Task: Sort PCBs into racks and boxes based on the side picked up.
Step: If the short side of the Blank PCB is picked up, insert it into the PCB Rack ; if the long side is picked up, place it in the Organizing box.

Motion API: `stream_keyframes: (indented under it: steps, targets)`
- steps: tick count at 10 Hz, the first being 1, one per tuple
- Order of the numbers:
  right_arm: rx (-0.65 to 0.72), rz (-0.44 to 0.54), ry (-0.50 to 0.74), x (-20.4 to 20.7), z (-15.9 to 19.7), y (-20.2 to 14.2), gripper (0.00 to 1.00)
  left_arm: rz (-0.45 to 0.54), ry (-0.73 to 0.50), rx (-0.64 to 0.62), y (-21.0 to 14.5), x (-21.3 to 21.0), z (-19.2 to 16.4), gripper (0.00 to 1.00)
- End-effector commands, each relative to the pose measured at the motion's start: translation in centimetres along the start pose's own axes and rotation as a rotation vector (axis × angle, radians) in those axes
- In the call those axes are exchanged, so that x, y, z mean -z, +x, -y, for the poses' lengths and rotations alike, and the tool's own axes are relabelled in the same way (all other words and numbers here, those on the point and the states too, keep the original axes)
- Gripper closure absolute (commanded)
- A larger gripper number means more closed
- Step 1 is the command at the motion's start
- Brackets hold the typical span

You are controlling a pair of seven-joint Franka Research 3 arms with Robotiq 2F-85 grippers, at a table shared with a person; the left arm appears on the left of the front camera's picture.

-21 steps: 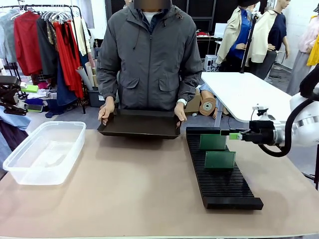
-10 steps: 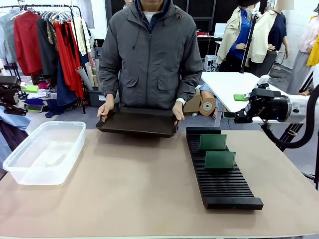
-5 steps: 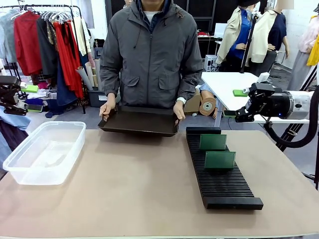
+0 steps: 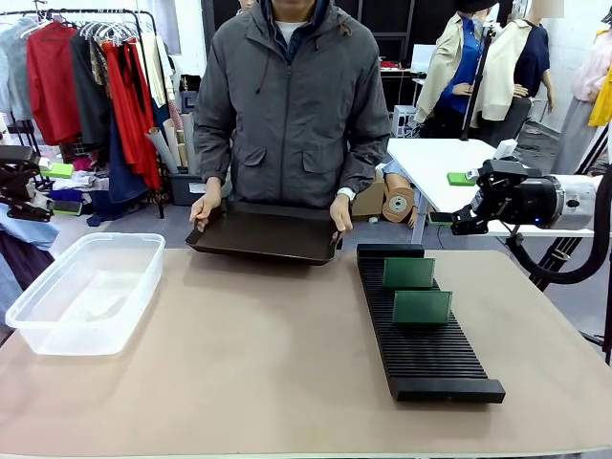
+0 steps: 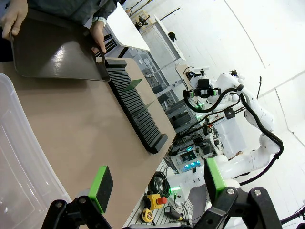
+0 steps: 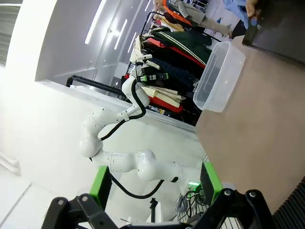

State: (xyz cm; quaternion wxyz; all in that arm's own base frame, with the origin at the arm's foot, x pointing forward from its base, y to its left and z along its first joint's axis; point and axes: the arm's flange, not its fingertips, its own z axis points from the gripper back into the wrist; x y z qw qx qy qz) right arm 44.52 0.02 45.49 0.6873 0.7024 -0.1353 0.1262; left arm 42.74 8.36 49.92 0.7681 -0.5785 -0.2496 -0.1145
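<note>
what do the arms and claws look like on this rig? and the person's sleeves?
Right arm: white rounded links, black hose looping off it. Right claw: black body, green pads. Left claw: black linkage fingers, green pads. Left arm: white, curved joints. Person: grey zip jacket, long sleeves, light wristwatch.

Tan table: clear tub left, black rack right.
</note>
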Motion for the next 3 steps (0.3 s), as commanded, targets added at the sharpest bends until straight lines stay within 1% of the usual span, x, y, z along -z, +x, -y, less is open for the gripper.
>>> stream_keyframes:
  steps: [1,3]
  targets:
    - [-0.012,-0.004,-0.003,-0.03,-0.06,0.01,0.00,0.004,-0.007,-0.009,0.03,-0.05,0.27,0.00]
    - [-0.012,-0.004,-0.003,-0.03,-0.06,0.01,0.00,0.004,-0.007,-0.009,0.03,-0.05,0.27,0.00]
